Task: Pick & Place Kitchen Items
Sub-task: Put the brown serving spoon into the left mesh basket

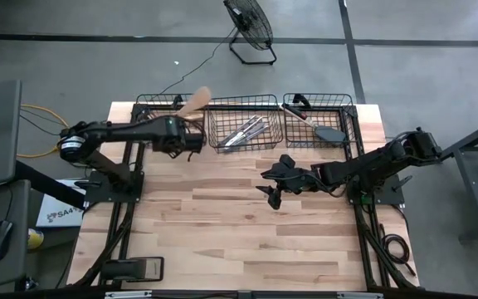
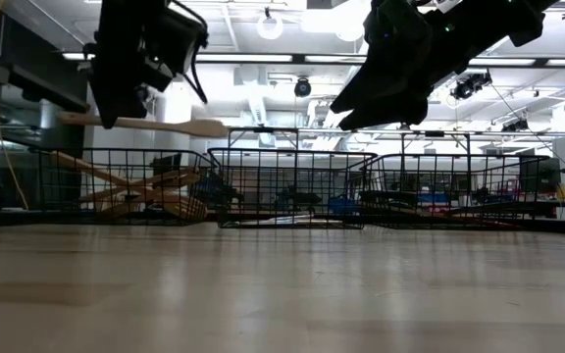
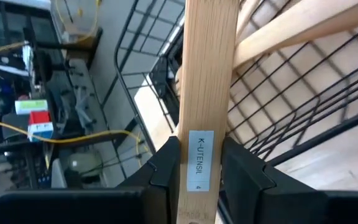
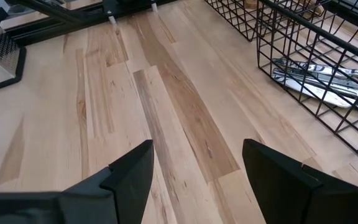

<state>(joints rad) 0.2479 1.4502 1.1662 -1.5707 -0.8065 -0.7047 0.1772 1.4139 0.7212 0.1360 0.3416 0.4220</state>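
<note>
My left gripper (image 1: 187,133) is shut on a light wooden spoon (image 1: 195,103), which hangs over the left wire basket (image 1: 143,124) at the table's far edge. In the low view the spoon (image 2: 150,125) lies level above that basket, where other wooden utensils (image 2: 135,191) lean crosswise. The middle basket holds silver knives (image 1: 243,133). In the right basket lies a grey-headed turner. My right gripper (image 1: 272,193) stands open above the middle of the table, with only bare wood between its fingers (image 4: 135,171). My left gripper pinches the spoon's flat handle at its labelled stretch (image 3: 201,146) between its two fingers (image 3: 166,163), one on each narrow edge. It comes slanting down from the table's left. The spoon is lifted clear, level, with its rounded head (image 2: 206,127) toward the far edge.
Three black wire baskets stand in a row along the far edge; the middle basket (image 1: 214,141) and the right basket (image 1: 355,124) sit beside the left one. The wooden table top (image 1: 239,241) lies open in front of them. A fan (image 1: 249,29) stands on the floor beyond.
</note>
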